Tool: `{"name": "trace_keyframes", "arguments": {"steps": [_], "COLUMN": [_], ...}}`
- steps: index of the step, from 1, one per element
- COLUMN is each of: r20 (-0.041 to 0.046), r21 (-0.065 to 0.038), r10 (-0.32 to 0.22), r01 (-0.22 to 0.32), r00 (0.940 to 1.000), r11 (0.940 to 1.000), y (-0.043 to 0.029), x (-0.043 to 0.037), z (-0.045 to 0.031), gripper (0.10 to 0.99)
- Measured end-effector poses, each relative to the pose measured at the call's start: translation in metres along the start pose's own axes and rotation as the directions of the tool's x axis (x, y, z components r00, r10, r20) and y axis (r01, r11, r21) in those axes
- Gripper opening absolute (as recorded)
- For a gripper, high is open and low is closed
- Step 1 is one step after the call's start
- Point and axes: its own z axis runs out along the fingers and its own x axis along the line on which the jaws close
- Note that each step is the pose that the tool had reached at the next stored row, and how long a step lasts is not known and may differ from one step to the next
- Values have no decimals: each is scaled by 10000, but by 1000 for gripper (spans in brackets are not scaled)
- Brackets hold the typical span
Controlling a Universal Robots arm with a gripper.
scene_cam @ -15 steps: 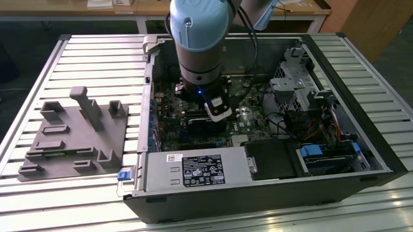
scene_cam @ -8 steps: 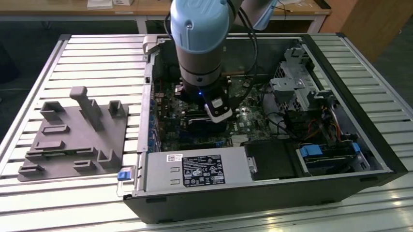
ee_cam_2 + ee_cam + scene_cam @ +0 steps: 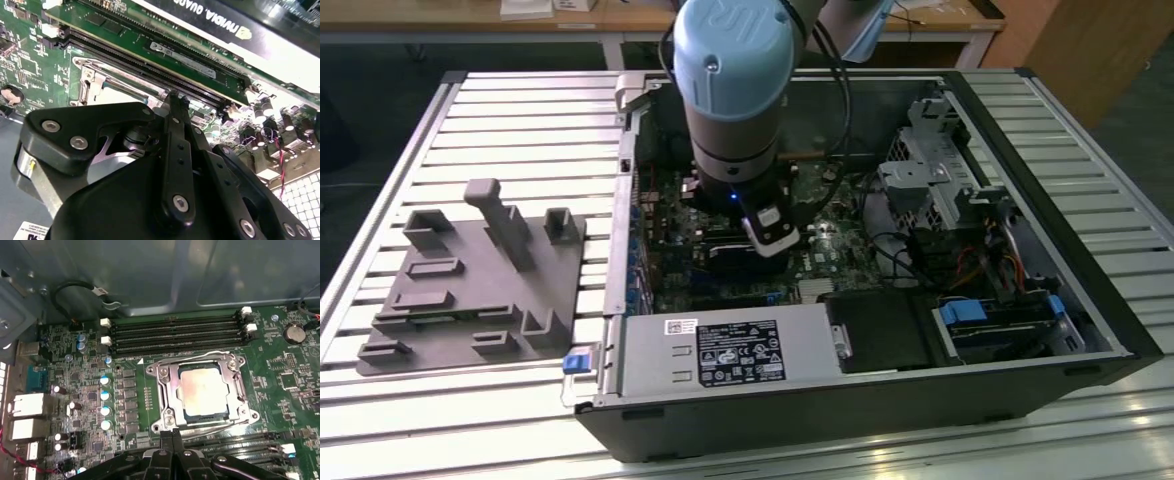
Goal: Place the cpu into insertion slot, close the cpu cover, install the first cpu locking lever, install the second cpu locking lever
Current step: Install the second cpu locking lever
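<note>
In the first wrist view the cpu (image 3: 202,390), a dull silver square, lies flat in the insertion slot (image 3: 241,390). The cpu cover (image 3: 167,390), a silvery frame, is down around it. A thin locking lever (image 3: 215,426) runs along the socket edge nearest my gripper (image 3: 172,432). The fingers are pressed together with nothing between them, their tips just at that edge. In the second wrist view the gripper (image 3: 172,100) has its tips beside the cover (image 3: 107,82). In the exterior view the gripper (image 3: 767,235) is low over the motherboard inside the open case.
Long black memory slots (image 3: 175,332) lie on both sides of the socket, and capacitors (image 3: 105,395) stand beside it. A black graphics card (image 3: 225,25) is close by. The power supply (image 3: 720,350) and drive cage (image 3: 934,170) crowd the case. A grey fixture (image 3: 467,270) sits at the exterior view's left.
</note>
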Motion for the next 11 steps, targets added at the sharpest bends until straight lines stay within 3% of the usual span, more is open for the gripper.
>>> {"name": "trace_keyframes", "arguments": {"steps": [5,8,11], "r20": [-28,-37,-39], "r21": [-246,-314,-320], "r10": [14,18,19], "r01": [-15,-19,-20], "r00": [10000,10000,10000], "r11": [9997,9995,9995], "y": [-4,-9,-7], "x": [4,10,33], "z": [38,62,77], "gripper": [106,106,106]}}
